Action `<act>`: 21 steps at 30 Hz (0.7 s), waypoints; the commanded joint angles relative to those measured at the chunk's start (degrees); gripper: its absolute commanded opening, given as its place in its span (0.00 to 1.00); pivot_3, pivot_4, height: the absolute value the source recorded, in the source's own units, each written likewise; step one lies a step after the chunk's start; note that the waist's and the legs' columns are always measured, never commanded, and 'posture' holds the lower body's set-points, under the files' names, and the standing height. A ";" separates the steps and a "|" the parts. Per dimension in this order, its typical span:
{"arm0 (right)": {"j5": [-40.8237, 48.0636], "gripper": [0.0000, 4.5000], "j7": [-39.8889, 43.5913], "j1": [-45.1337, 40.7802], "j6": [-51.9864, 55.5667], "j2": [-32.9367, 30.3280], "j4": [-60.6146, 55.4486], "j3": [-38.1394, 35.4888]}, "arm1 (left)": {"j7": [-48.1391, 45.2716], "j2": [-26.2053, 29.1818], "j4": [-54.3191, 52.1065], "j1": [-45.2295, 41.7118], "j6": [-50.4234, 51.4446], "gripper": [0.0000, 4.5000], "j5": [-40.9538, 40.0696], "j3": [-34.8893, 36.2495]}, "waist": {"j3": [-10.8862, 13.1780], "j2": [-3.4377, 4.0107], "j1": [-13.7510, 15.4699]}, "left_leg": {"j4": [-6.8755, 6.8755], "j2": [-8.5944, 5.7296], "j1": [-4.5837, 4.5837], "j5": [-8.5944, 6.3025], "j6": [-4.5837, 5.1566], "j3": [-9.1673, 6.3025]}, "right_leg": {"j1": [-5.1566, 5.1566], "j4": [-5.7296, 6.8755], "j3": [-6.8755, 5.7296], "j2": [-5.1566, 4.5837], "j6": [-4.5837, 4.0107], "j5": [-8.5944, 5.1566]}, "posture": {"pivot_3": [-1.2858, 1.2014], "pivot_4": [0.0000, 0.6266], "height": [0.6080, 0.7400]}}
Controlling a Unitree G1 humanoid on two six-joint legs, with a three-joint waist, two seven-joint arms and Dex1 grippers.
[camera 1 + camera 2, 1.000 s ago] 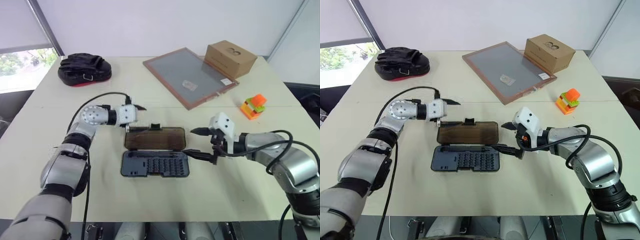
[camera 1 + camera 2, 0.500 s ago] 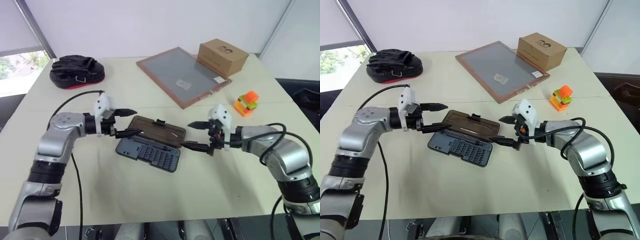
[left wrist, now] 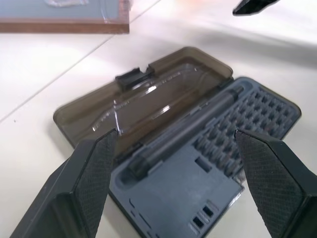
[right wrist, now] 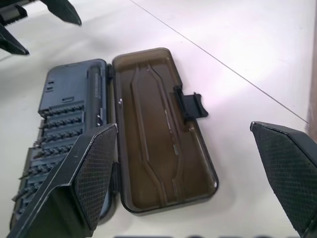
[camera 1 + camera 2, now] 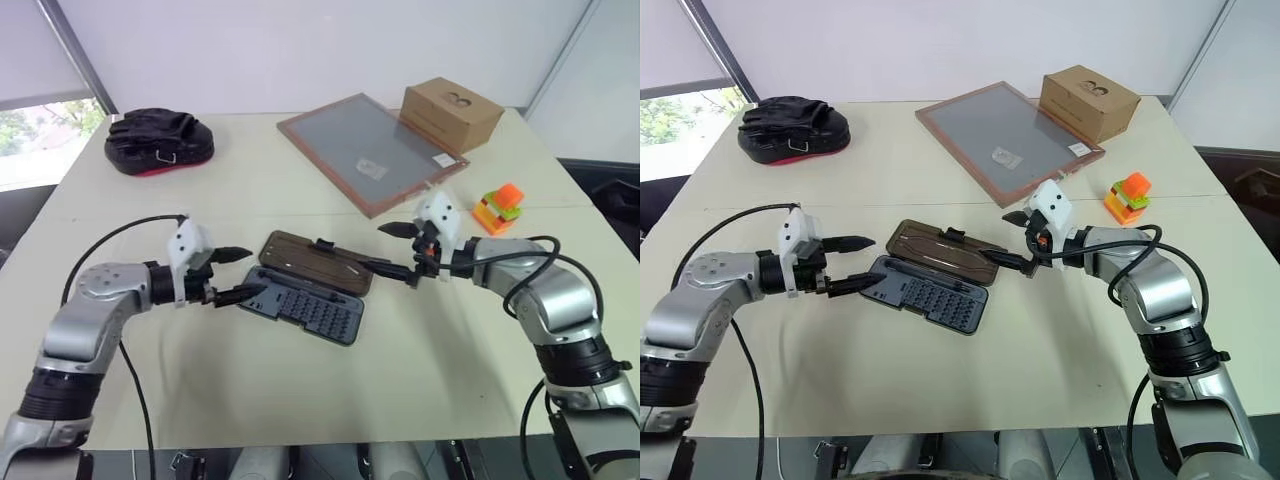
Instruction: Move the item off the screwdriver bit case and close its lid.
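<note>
Table (image 5: 300, 400): pale cream top that carries everything here; a thin seam line crosses it just beyond the screwdriver bit case.
Framed grey board (image 5: 372, 150): flat, brown-edged, lying aslant well beyond the case, toward the table's far side.
Cardboard box (image 5: 452, 114): brown, at the far right corner of the board, farther from the case than the board is.
Black bag (image 5: 158, 140): dark bundle with a red underside, far beyond the case and off to its left.
Screwdriver bit case (image 5: 305, 306): lies wide open and flat, turned at a slant; dark grey-blue tray with rows of small bits and a long dark driver handle along the hinge side.
Lid (image 5: 318, 262): brown-tinted, translucent, folded back flat on the table on the case's far side, black latch tab on its outer edge; nothing lies on it.
Left gripper (image 5: 236, 274): at the case's left end, fingers spread apart with nothing between them; the lower fingertip sits just at the tray's left corner, though I cannot tell if it touches.
Right gripper (image 5: 393, 248): at the case's right end, fingers spread wide and empty; the lower finger reaches to the lid's right edge, the upper one stands clear above.
Item (image 5: 500, 210): small stack of orange and green blocks, standing on the table well to the right of the case, beyond the right gripper, off both tray and lid.
</note>
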 commanded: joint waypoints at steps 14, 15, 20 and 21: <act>-6.34 1.00 -0.96 -5.04 -5.07 2.56 7.85 2.46 | -1.35 3.03 0.11 0.83 -1.54 0.01 -0.31 1.55 | 0.00 0.00 -0.28 | -0.01 0.02 0.00 0.01 -0.01 0.04 | -0.05 0.03 0.01 0.02 -0.01 0.01 | 0.52 0.24 1.00; -6.83 1.00 -0.80 -5.76 -5.37 3.04 9.01 2.95 | -1.93 3.51 0.10 1.44 -2.00 0.01 0.00 1.17 | 0.00 0.02 -0.29 | -0.02 0.02 0.00 0.01 -0.02 0.04 | -0.06 0.03 0.01 0.02 -0.01 0.01 | 0.52 0.24 1.00; -9.95 1.00 0.11 -9.06 -6.83 5.01 14.80 6.19 | -2.90 4.23 0.49 3.36 -3.12 0.01 1.79 -0.75 | 0.01 0.04 -0.25 | -0.04 0.01 -0.01 0.01 -0.02 0.06 | -0.08 0.03 0.02 0.01 -0.02 0.01 | 0.52 0.24 1.00; -11.02 1.00 -0.33 -9.82 -7.26 5.65 16.68 6.87 | -2.66 3.92 0.88 3.35 -3.61 0.01 2.33 -1.05 | 0.01 0.04 -0.24 | -0.04 0.01 -0.01 0.02 -0.02 0.06 | -0.08 0.03 0.02 0.01 -0.02 0.01 | 0.52 0.24 1.00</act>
